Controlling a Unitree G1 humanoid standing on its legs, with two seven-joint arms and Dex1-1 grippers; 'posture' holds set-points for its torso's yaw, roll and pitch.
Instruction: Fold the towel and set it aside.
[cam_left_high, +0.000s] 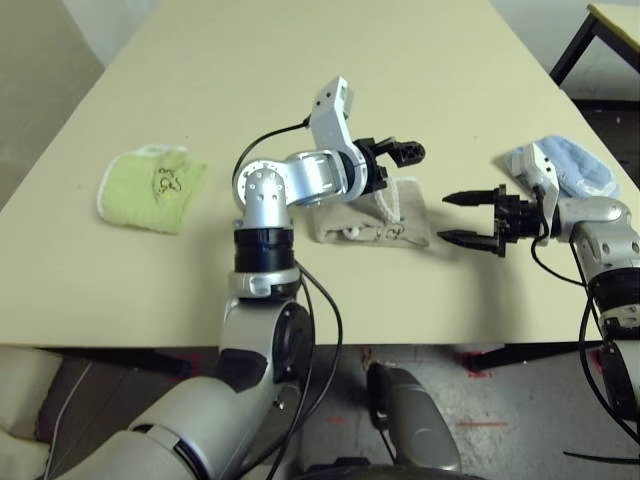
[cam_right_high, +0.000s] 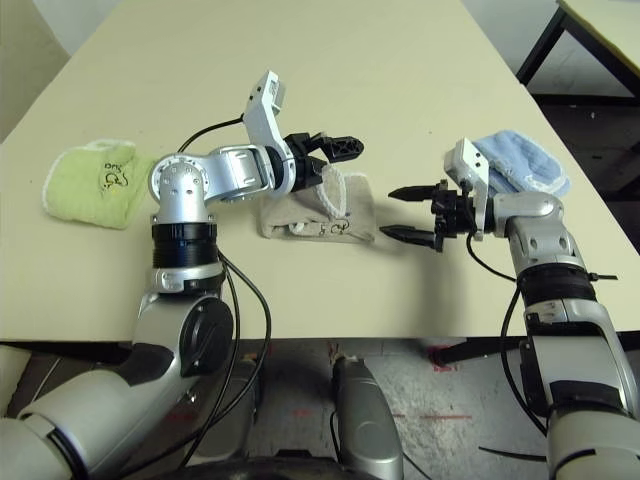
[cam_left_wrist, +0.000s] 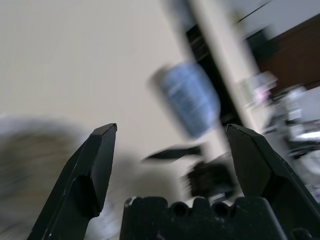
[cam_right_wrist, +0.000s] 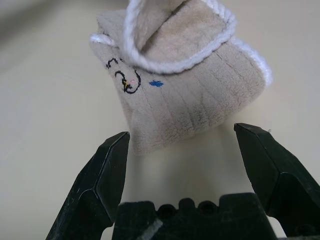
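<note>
Right wrist cam: I've got the beige towel (cam_right_wrist: 185, 85) folded mid-desk toward the near edge, right gripper (cam_right_wrist: 182, 150) wide just short of it, left gripper (cam_left_high: 392, 156) wide above it, both empty; loose top flap could spring open if I snag it.

Silver jointed arms (black cables looping) end in black two-fingered grippers.

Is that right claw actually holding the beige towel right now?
No. The right gripper stands open just short of the folded beige towel, with bare table showing between its fingers and the cloth.
</note>
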